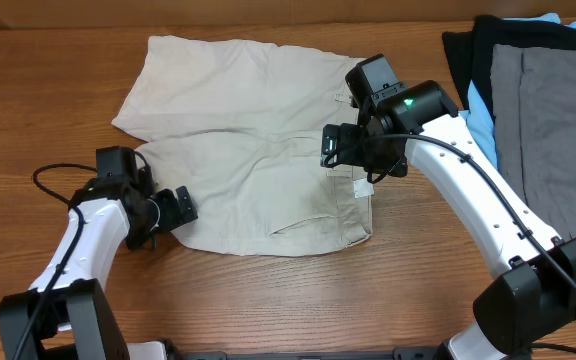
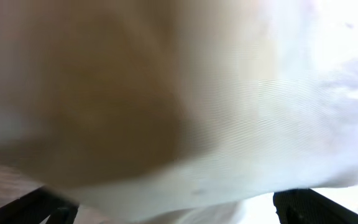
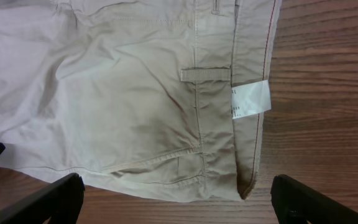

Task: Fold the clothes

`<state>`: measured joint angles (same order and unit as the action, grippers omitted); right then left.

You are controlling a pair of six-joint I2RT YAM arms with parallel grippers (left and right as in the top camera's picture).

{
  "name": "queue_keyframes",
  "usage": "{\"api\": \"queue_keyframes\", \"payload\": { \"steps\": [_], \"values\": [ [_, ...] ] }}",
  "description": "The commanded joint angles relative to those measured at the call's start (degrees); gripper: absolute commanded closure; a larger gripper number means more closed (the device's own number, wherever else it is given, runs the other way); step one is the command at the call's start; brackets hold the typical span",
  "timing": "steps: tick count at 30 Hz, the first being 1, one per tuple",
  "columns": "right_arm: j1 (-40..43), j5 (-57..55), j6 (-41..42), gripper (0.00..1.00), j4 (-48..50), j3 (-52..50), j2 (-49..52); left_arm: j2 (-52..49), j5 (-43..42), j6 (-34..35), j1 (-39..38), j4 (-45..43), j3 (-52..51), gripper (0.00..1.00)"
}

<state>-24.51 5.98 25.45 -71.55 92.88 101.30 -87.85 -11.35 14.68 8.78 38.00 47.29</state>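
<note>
The pale beige shorts (image 1: 258, 150) lie spread flat on the wooden table, legs to the left and waistband to the right. My left gripper (image 1: 176, 208) is at the hem of the near leg. In the left wrist view the cloth (image 2: 216, 124) fills the frame, blurred and very close, and the fingers of the left gripper (image 2: 179, 213) are wide apart, open. My right gripper (image 1: 358, 155) hovers open over the waistband. The right wrist view shows its jaws (image 3: 179, 202) wide apart above the shorts' near waistband corner (image 3: 166, 112), with the white label (image 3: 251, 99) and a belt loop.
A pile of black, light-blue and grey garments (image 1: 548, 110) lies at the back right of the table. A black cable (image 1: 48, 178) loops beside the left arm. Bare wood (image 3: 328, 93) shows to the right of the waistband.
</note>
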Motion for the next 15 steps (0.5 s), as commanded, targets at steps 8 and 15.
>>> {"api": "queue_keyframes", "payload": {
  "steps": [8,15],
  "values": [
    [0.0,0.1,-0.4,0.0,0.4,0.0,-0.2,-1.8,-1.8,2.7,-6.3,-5.6,-0.3,0.0],
    [0.0,0.1,-0.4,0.0,0.4,0.0,-0.2,-4.7,-1.6,3.8,-6.9,-10.4,-0.3,0.22]
  ]
}}
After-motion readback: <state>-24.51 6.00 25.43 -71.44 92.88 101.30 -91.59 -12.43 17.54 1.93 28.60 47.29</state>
